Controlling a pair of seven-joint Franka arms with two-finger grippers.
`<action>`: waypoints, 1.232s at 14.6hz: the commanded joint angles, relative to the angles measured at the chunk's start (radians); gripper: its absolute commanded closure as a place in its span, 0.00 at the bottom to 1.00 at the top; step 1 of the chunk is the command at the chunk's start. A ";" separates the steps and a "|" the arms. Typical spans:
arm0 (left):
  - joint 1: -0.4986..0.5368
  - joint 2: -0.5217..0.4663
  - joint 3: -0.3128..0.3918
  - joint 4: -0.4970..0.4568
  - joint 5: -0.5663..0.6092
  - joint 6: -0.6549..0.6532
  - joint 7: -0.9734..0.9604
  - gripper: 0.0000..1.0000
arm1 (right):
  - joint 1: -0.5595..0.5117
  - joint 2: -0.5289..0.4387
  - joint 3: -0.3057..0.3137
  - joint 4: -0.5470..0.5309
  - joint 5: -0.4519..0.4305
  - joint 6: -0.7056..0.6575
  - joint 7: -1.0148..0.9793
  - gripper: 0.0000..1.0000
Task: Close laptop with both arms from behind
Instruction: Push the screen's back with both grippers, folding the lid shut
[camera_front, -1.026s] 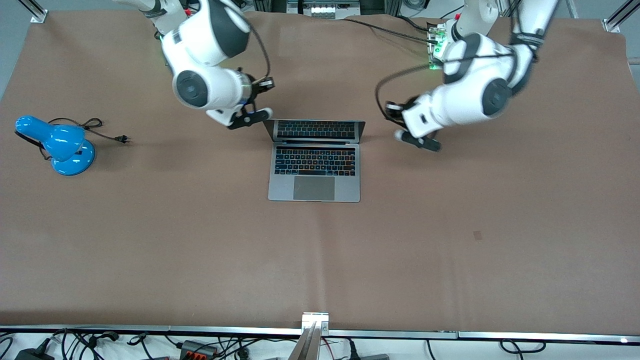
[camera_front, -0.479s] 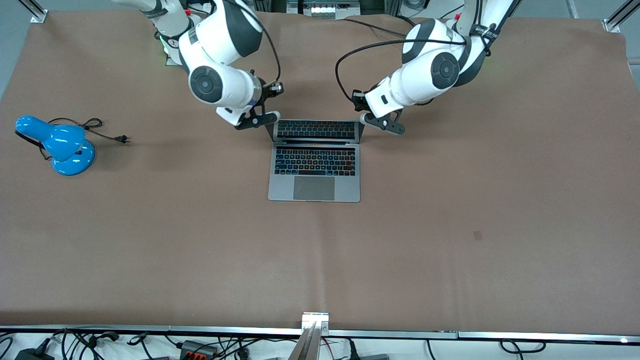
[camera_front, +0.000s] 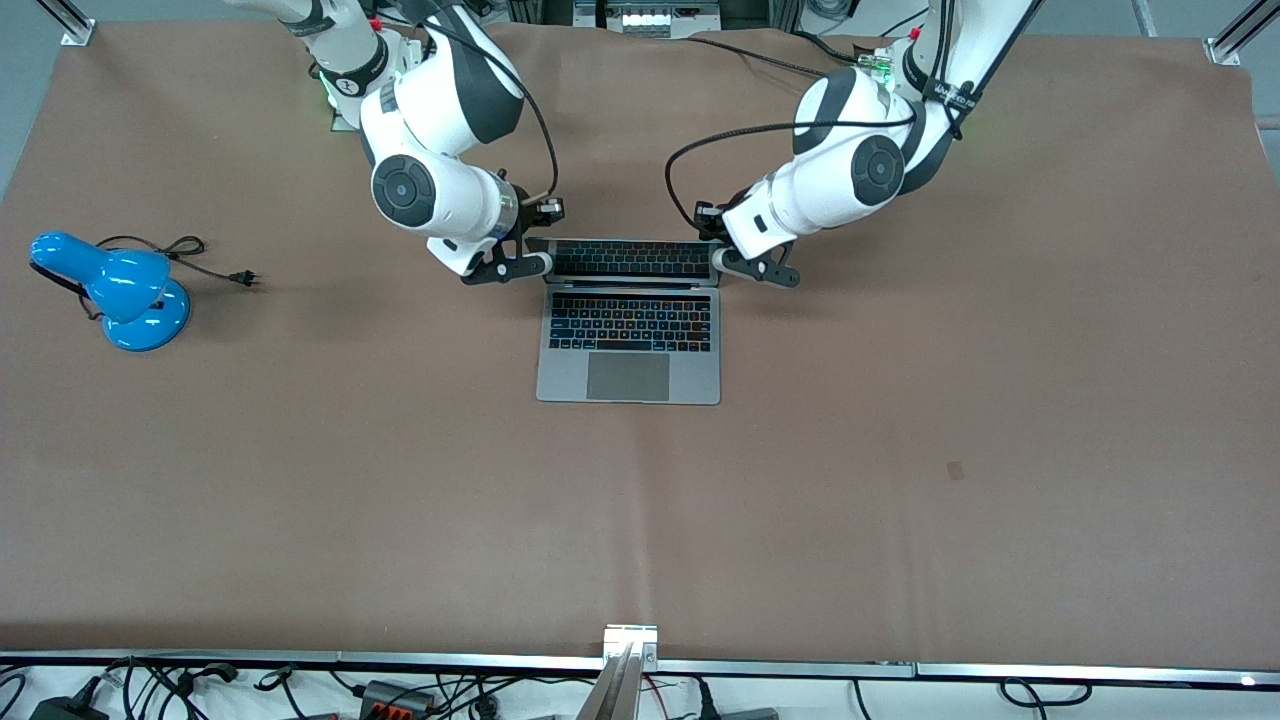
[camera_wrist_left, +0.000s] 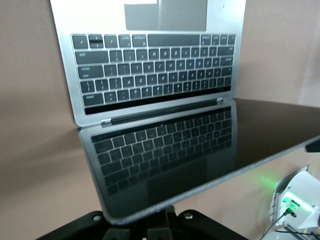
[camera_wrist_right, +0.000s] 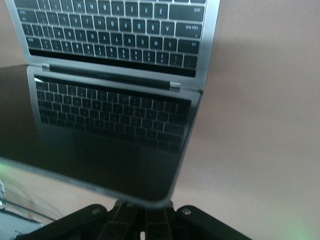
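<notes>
Both pincers — left, right — at laptop lid corners.

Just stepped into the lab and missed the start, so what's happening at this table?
Two robot arms are working on an open laptop in the middle of the table. The right gripper is at one top corner of the raised screen and the left gripper is at the other, both on the lid's back side. The lid is not yet closed. A blue desk lamp lies unplugged toward the right arm's end of the table.

High front view; wrist close-ups
</notes>
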 joint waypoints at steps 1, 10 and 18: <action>0.008 0.072 0.015 0.065 0.011 0.018 -0.008 1.00 | 0.006 0.016 0.000 0.021 0.016 0.046 0.005 1.00; 0.003 0.263 0.111 0.252 0.100 0.035 -0.020 1.00 | -0.010 0.095 -0.002 0.076 0.007 0.152 0.009 1.00; -0.011 0.393 0.133 0.354 0.159 0.044 -0.042 1.00 | -0.010 0.293 -0.042 0.245 0.004 0.265 0.010 1.00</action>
